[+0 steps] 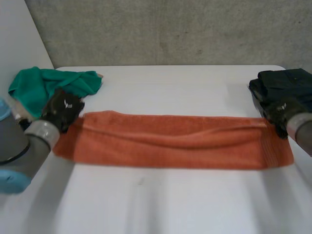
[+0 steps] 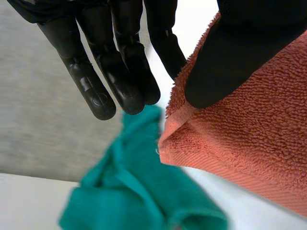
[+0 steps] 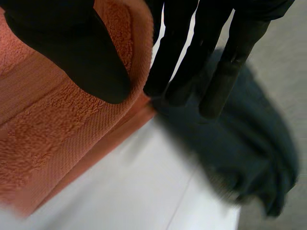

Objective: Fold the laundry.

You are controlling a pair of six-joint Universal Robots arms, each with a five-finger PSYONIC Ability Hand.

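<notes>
Towel (image 1: pixel 170 141), orange and folded to a long strip, lies left to right across the table (image 1: pixel 170 204) in the head view. The left hand (image 1: pixel 61 109) is at its far left corner and the right hand (image 1: pixel 275 113) at its far right corner. A green cloth (image 1: pixel 44 83) sits just beyond the left hand, and a dark cloth (image 1: pixel 287 83) just beyond the right.

Left wrist view: the thumb lies on the towel's corner and one straight finger passes behind its edge, so this appears to be a pinch. The other fingers are straight and spread clear. The hold is shallow, right at the edge, so the corner could slip out under a pull. The green cloth is close under the corner and could be dragged along.

Right wrist view: the thumb presses the towel's hem and straight fingers sit just behind the edge, which looks like a similar light pinch. The dark cloth is directly beyond the fingertips and could snag. Uneven lifts would skew the fold.

Surface: the white table is smooth and likely gives little grip. A grey concrete wall (image 1: pixel 170 29) stands behind it.
</notes>
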